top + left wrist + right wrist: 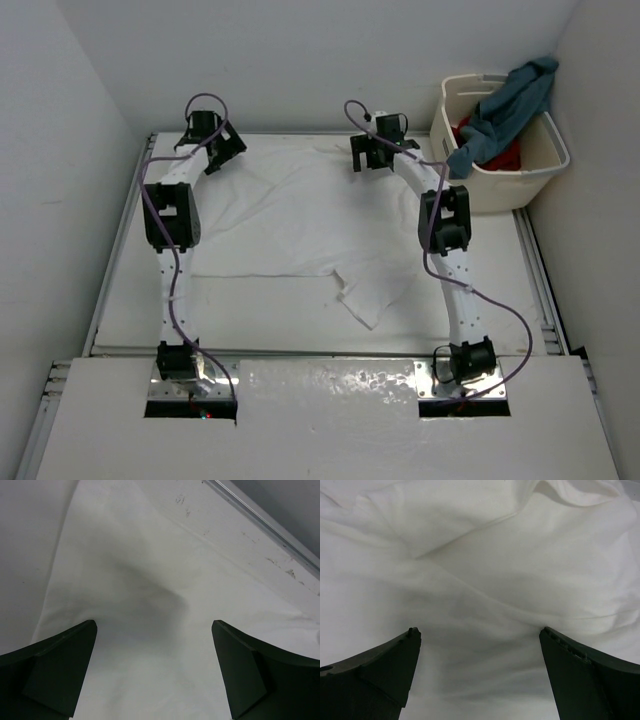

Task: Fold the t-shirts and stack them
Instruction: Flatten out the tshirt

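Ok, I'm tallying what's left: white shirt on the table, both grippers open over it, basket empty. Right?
No, the basket is not empty: the top view shows the blue shirt draped over its rim and the red shirt inside. The rest holds: white shirt on the table, left gripper and right gripper open over it.

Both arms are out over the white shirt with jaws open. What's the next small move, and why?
Probably lower both grippers and pinch the cloth. The left gripper and right gripper hang open over the far part of the white t-shirt, holding nothing, and it lies spread out, wrinkled, not yet folded. A grip there would likely start the first fold.
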### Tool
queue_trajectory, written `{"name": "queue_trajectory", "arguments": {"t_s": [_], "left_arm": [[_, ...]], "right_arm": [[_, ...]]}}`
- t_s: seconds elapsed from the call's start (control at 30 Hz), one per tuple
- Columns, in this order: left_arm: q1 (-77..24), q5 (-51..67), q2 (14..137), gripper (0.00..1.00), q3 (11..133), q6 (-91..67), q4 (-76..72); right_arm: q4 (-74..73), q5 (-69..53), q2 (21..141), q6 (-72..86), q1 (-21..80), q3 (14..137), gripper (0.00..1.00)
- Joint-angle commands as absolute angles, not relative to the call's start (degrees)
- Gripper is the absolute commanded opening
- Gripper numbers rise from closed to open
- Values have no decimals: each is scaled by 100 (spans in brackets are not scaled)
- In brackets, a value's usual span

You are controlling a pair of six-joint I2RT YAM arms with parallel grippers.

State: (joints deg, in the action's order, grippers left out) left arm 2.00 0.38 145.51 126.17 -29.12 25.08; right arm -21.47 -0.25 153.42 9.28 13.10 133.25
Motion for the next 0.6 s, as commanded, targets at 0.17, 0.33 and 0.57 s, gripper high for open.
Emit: {"name": "queue_trajectory", "arguments": {"t_s": [0.17, 0.33, 0.57], "left_arm": [[237, 62, 12634, 100, 12605, -2426, 2881], [237, -921, 10910, 100, 10410, -2654, 3006], [272, -1555, 8369, 100, 6920, -4190, 3392]], "right_arm": [[-2801, -774, 12951, -217, 1494, 12369, 99], [-2936, 122, 11315, -413, 1915, 10358, 99], [-2768, 1397, 8809, -623, 3303, 6506, 99]]}}
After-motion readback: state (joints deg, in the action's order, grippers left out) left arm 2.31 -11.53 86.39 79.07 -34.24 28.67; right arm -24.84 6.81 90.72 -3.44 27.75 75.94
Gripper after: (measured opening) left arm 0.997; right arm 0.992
